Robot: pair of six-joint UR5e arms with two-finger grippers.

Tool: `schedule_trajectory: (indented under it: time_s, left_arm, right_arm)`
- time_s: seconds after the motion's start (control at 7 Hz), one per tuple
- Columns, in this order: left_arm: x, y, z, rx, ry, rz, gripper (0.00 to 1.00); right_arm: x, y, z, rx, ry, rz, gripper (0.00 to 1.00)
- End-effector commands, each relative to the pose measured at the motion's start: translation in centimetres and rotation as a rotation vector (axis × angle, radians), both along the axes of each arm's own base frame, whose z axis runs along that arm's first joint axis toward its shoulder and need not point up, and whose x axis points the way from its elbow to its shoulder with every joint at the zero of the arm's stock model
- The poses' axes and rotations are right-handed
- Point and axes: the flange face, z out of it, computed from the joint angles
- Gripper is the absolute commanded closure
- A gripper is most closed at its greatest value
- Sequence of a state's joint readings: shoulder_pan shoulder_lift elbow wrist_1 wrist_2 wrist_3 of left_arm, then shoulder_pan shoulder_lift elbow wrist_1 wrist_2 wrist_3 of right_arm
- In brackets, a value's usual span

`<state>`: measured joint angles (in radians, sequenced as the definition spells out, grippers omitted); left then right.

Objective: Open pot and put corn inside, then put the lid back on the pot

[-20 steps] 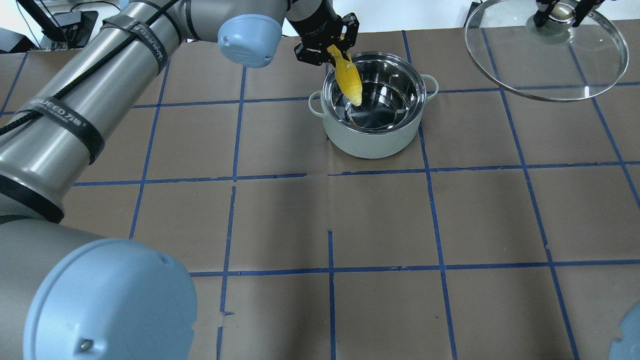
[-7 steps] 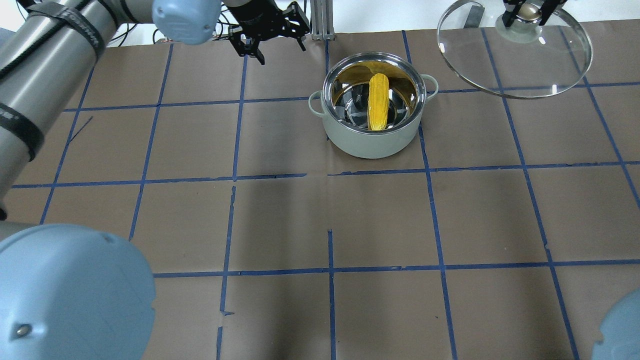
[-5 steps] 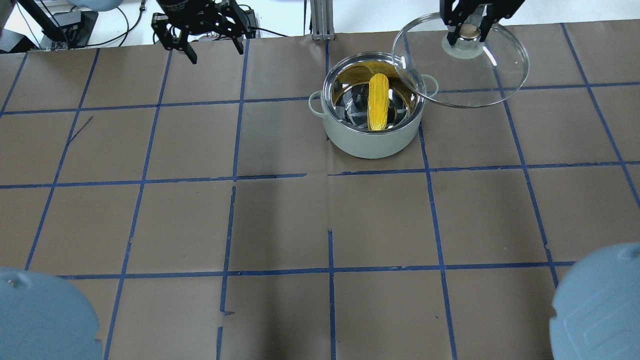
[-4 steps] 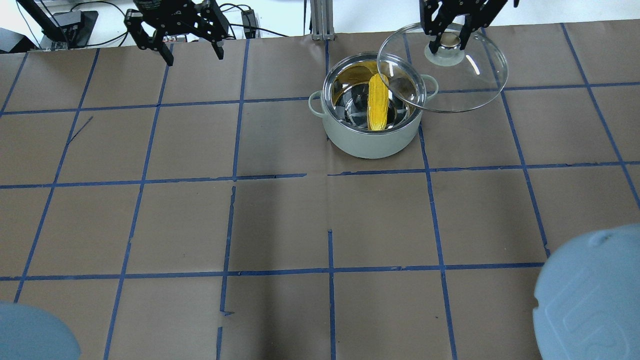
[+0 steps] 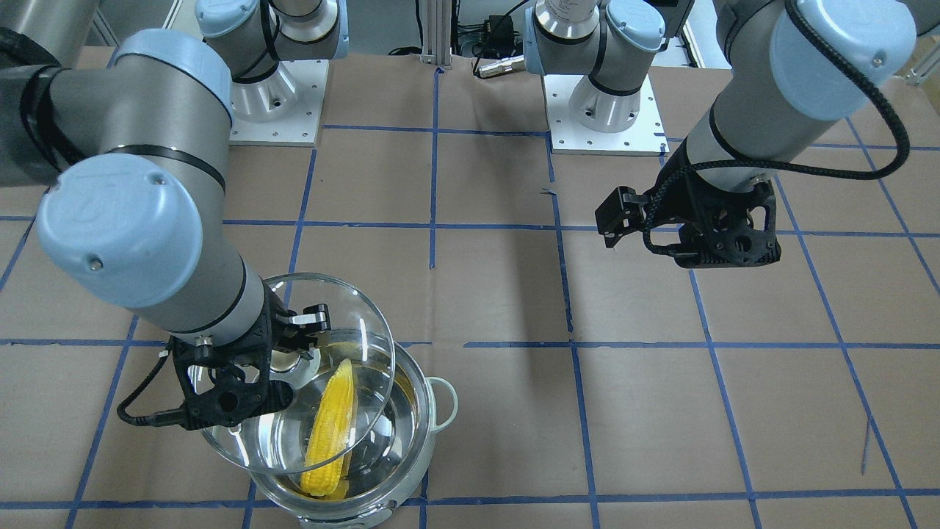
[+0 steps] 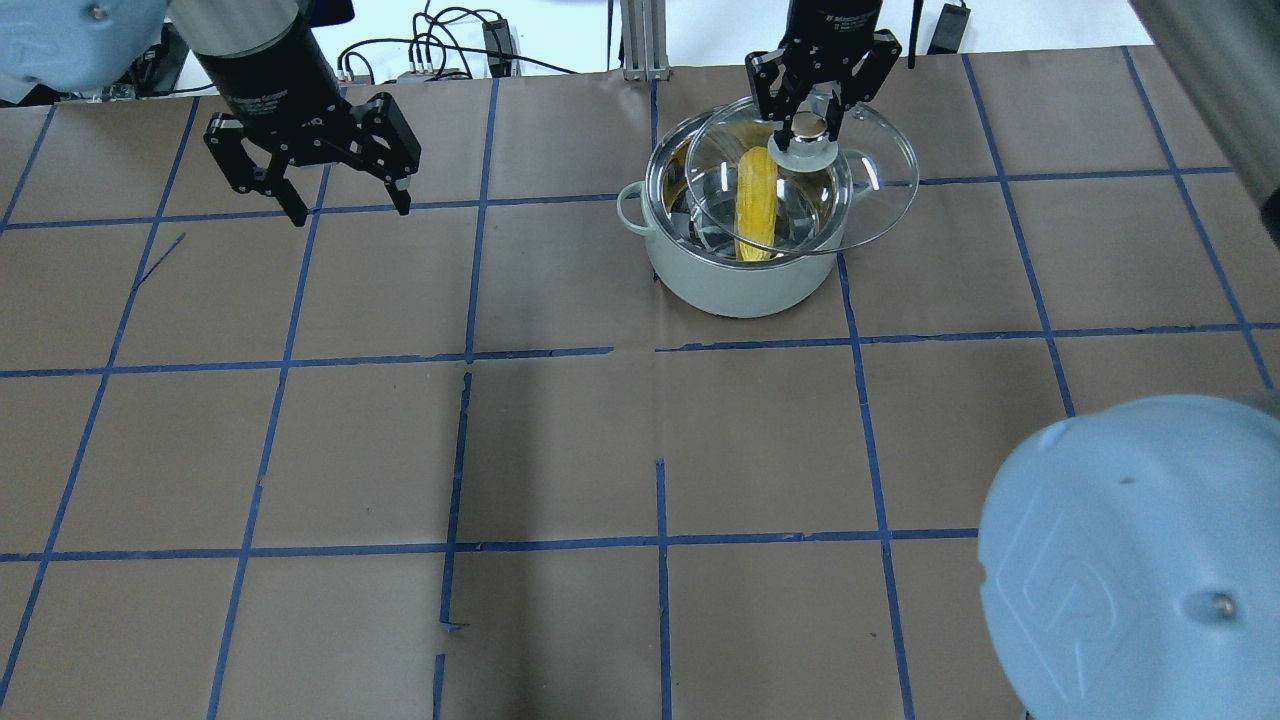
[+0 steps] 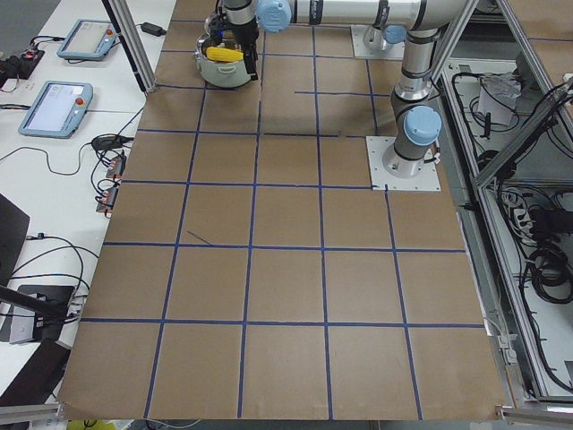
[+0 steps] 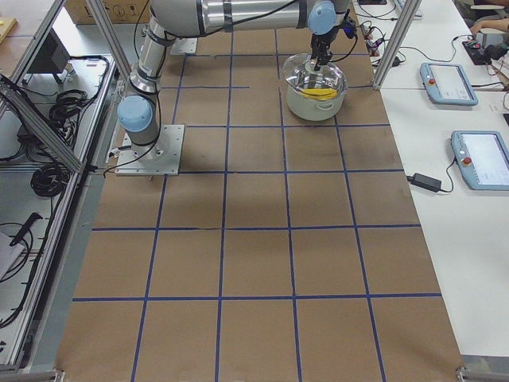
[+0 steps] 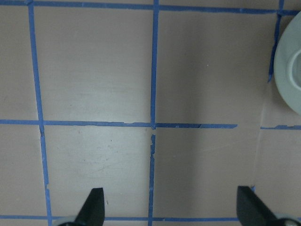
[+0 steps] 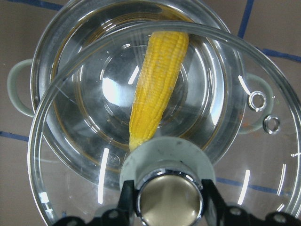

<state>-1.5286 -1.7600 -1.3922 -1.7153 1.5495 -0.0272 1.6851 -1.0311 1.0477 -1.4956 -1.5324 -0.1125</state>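
Observation:
The pot (image 6: 745, 275) stands at the far middle of the table, open, with the corn (image 6: 757, 200) lying inside it. My right gripper (image 6: 815, 125) is shut on the knob (image 10: 169, 197) of the glass lid (image 6: 870, 190). It holds the lid tilted just above the pot, shifted to the right of the rim. The wrist view shows the corn (image 10: 157, 89) through the glass. My left gripper (image 6: 350, 210) is open and empty above bare table, far left of the pot. The front view shows the pot (image 5: 411, 411), corn (image 5: 330, 426) and lid (image 5: 345, 316).
An aluminium post (image 6: 635, 40) and cables (image 6: 440, 55) lie beyond the table's far edge. My right arm's elbow (image 6: 1130, 560) covers the near right corner of the overhead view. Touch panels (image 8: 449, 83) sit on a side table by the pot.
The corn was dropped into the pot. My left gripper, now open, has drawn away to the left. My right gripper has carried the lid left, from the far right to over the pot.

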Motion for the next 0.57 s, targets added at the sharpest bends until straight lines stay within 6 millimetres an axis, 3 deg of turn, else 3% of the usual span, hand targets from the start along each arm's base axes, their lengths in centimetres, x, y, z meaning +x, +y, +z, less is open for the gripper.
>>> schedule_trajectory:
  time_s: [0.0,0.43]
  left_arm:
    - [1.9,1.2,-0.1,0.006,-0.002,0.034,0.00]
    - [2.4,0.7,-0.3,-0.025,-0.044,0.043,0.00]
  right_arm:
    - [0.8,-0.5,-1.6,-0.009,0.002,0.007,0.84]
    - [2.7,-0.9,-2.8,-0.036,0.003,0.021,0.84]
